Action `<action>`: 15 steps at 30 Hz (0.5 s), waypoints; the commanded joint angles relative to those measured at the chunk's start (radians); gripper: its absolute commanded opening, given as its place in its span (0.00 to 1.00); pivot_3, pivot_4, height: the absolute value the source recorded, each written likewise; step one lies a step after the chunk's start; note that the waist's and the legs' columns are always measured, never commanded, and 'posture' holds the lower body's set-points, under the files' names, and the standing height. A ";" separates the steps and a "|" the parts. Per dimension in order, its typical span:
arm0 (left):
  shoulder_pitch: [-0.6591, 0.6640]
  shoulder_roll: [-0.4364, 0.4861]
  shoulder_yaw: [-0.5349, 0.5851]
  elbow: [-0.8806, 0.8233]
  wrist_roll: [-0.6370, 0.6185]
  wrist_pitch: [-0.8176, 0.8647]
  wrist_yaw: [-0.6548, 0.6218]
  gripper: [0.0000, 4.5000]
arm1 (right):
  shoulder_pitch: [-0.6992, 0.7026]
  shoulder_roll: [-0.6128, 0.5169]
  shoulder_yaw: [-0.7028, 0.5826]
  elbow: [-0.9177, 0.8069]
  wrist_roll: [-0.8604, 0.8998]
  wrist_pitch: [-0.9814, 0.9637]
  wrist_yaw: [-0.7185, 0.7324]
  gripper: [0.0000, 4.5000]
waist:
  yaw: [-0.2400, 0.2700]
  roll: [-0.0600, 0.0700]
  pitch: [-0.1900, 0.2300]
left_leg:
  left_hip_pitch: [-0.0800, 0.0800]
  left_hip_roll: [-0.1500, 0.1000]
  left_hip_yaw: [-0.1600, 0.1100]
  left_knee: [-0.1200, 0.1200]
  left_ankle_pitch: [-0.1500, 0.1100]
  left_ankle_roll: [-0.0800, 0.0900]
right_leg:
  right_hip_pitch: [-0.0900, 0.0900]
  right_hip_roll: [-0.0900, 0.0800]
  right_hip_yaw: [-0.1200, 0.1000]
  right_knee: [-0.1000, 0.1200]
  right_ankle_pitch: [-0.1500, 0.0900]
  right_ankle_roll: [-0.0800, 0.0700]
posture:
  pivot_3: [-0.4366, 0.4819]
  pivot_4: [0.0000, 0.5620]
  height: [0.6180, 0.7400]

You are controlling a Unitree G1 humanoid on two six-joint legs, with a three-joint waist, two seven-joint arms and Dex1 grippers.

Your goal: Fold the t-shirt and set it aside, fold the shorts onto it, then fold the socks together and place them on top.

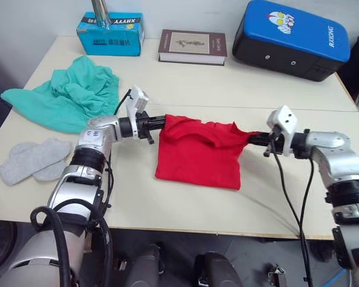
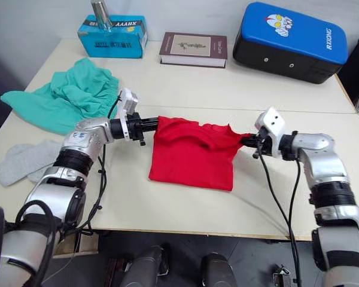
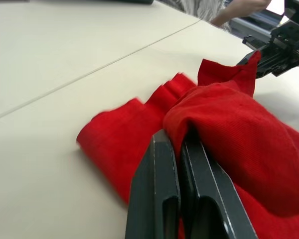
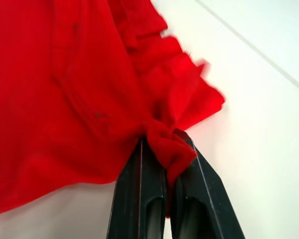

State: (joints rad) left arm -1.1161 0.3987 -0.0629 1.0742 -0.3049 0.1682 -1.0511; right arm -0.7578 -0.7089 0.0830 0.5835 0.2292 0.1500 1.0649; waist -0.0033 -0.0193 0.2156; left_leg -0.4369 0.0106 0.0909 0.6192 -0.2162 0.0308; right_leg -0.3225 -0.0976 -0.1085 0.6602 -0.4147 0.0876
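Both arms on the t-shirt [image 1: 197, 152], mid-tabletop [image 1: 239, 89]. Left gripper [image 1: 157, 124] is clamped tight on a bunched edge at the shirt's left far corner; right gripper [image 1: 252, 139] is likewise pinched down on a wad of cloth at the right far corner. Far edge is held taut between them and raised a little, near part lies flat on the tabletop, already looking folded to a rough rectangle.

Shorts [image 1: 66, 98] sit crumpled at the far left, well apart from the shirt. Socks [image 1: 33, 160] lie flat and overlapping near the left front edge. Neither touched yet by the look of it.

Handling judgement: shirt is light, limp knit, no stiffness, so it sags wherever unsupported and will bunch if the two grips move unevenly. Corners or edge hems are the right hold; pinching a single layer is safer than a wad, which may drag hidden layers along. Low slip risk, cloth grips the fingers well.

Background: blue case [image 1: 293, 39], book [image 1: 192, 46], teal box [image 1: 110, 33].
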 commanded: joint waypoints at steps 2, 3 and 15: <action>-0.032 -0.021 0.039 0.097 0.053 -0.079 0.016 0.00 | -0.054 0.036 -0.037 0.113 -0.036 -0.074 -0.043 0.00 | -0.001 0.000 0.000 | -0.005 0.000 0.000 0.005 0.000 0.000 | -0.003 0.000 0.000 0.001 0.000 0.000 | 0.48 0.27 1.00; -0.036 -0.027 0.052 0.113 0.056 -0.077 0.032 0.00 | -0.059 0.047 -0.048 0.133 -0.033 -0.069 -0.055 0.00 | -0.001 0.000 0.000 | -0.005 0.000 0.000 0.007 0.000 0.000 | -0.003 0.000 0.000 0.003 0.000 0.000 | 0.48 0.27 1.00; -0.019 -0.075 0.212 0.139 0.056 -0.205 0.306 0.72 | -0.015 0.139 -0.300 0.101 0.069 0.000 -0.357 0.78 | -0.002 0.000 0.000 | -0.005 0.001 0.000 0.011 0.010 0.004 | -0.002 -0.002 0.002 0.004 0.003 -0.003 | 0.48 0.27 1.00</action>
State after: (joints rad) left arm -1.1284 0.3172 0.1131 1.2258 -0.2388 0.0021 -0.7966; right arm -0.7786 -0.5668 -0.1539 0.7254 0.2683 0.1568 0.7772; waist -0.0049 -0.0192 0.2157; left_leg -0.4418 0.0113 0.0913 0.6300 -0.2061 0.0346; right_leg -0.3243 -0.0997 -0.1068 0.6643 -0.4115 0.0845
